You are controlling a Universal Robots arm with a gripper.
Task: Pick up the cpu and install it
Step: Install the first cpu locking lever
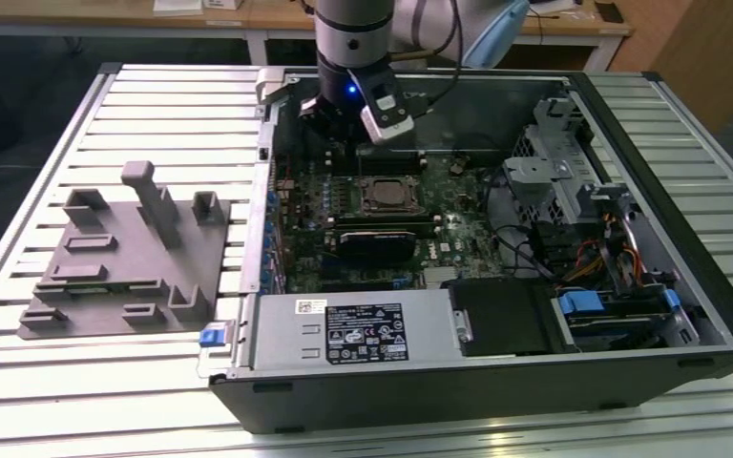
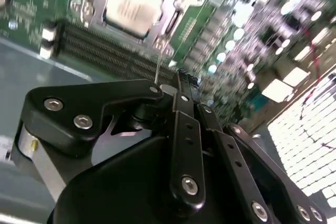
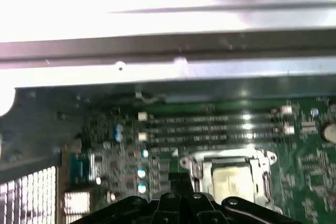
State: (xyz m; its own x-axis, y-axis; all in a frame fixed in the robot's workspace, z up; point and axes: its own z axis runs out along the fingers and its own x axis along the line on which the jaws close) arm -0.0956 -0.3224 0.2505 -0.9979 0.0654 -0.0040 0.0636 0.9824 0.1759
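Slatted metal table (image 1: 35, 382) — wooden desks (image 1: 214, 14) behind it.

1. cpu (image 2: 128, 3): small flat square chip with a silvery-white metal top and faint print on it. Seen in both wrist views (image 3: 234, 179).
2. Pose: lies flat, metal top facing up, edges square to the socket frame (image 2: 169, 23).
3. Location: sits inside that metal frame on the green motherboard (image 2: 26, 9), just beside the memory slots (image 2: 100, 51).
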